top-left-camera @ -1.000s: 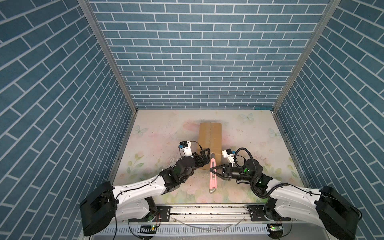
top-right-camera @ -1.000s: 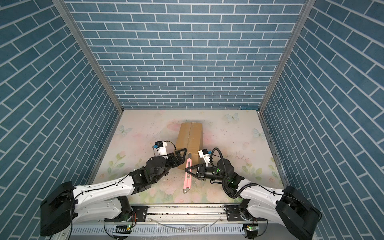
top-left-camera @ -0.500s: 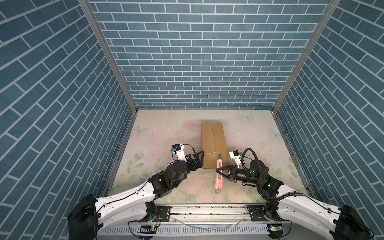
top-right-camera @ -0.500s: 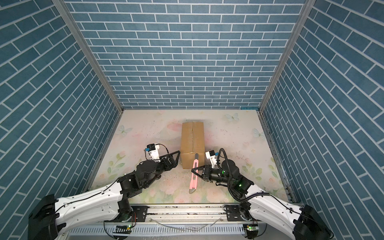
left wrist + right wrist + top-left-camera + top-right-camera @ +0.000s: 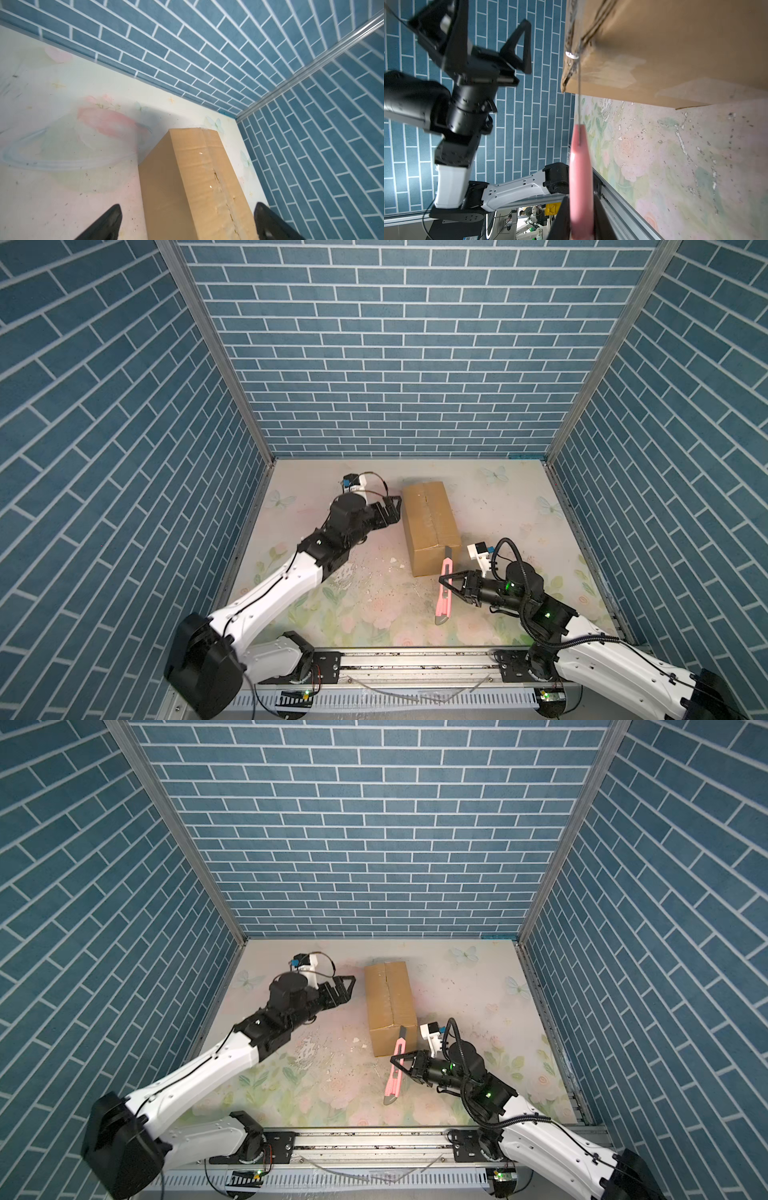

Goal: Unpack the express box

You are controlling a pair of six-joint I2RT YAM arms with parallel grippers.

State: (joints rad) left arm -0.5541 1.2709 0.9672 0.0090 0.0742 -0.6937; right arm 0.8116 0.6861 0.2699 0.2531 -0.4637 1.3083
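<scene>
- The express box point(image 5: 430, 526) point(image 5: 390, 1006) lies near the middle of the table point(image 5: 374, 614), a little toward 12 o'clock. Its long axis goes about from 12 to 6 o'clock.
- The top flaps of the box are down. The lengthwise seam on top looks rough and partly torn in the left wrist view point(image 5: 195, 187).
- The left claw point(image 5: 394, 511) point(image 5: 349, 992) is just beside the long side of the box at 9 o'clock, near its far end. Its fingers point(image 5: 113, 216) stand wide apart and nothing is between them. If a fingertip touches the cardboard, I cannot tell.
- The right claw point(image 5: 446, 585) point(image 5: 397, 1065) reaches in from 3 o'clock, in front of the near end of the box. It is clamped on the middle of the pink knife point(image 5: 444, 593) point(image 5: 392, 1077).
- The knife points toward 12 o'clock and its grey end toward 6 o'clock.
- In the right wrist view the thin blade goes from the pink handle point(image 5: 580, 182) up to the top edge of the box point(image 5: 664, 41), at the near end where the flaps meet.
- Small pale crumbs lie on the flowered table at about 7 o'clock from the box.
</scene>
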